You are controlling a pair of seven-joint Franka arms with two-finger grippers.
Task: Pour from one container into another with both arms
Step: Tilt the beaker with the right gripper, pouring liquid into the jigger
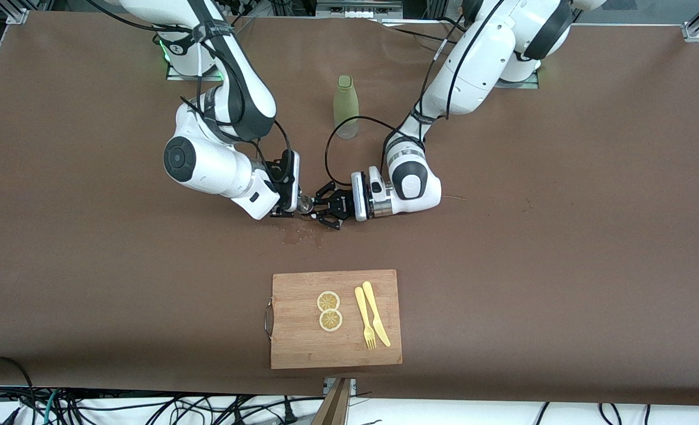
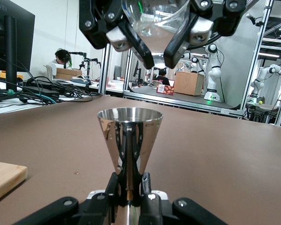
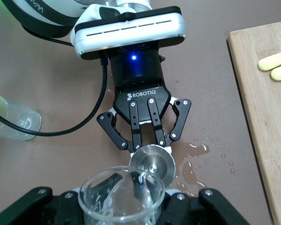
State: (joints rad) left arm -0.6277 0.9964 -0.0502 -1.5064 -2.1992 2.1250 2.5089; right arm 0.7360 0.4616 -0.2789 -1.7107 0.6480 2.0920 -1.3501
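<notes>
Mid-pour, by the look of it, at the middle of the brown table (image 1: 561,236). Left gripper (image 1: 325,209) clamped on the narrow waist of a polished steel jigger (image 2: 129,140), held upright with its open cup facing up, low over the tabletop. Right gripper (image 1: 284,206) clamped on a small clear glass beaker (image 3: 122,197), held directly above and just beside the jigger's mouth, rim tipped toward it (in the left wrist view the beaker's clear body hangs straight over the steel cup). Both sets of jaws drawn tight on their vessels, neither arm waiting. The relation that matters: beaker lip over jigger mouth, nearly touching in the right wrist view, with the jigger's long axis vertical and the beaker's leaning across toward the left arm's hand. Not possible to tell how much liquid is left in the beaker. Spilled water (image 3: 192,161) pooled on the table under and beside the jigger, so some of the pour judged to have missed; any further tilt likely calls for keeping the lip centred over that small mouth. Elsewhere: a pale green bottle (image 1: 346,106) standing farther from the front camera, between the two arms, and a wooden cutting board (image 1: 302,348) nearer the camera carrying two lemon slices (image 1: 329,310), a yellow fork (image 1: 364,319) and a yellow knife (image 1: 376,313).
</notes>
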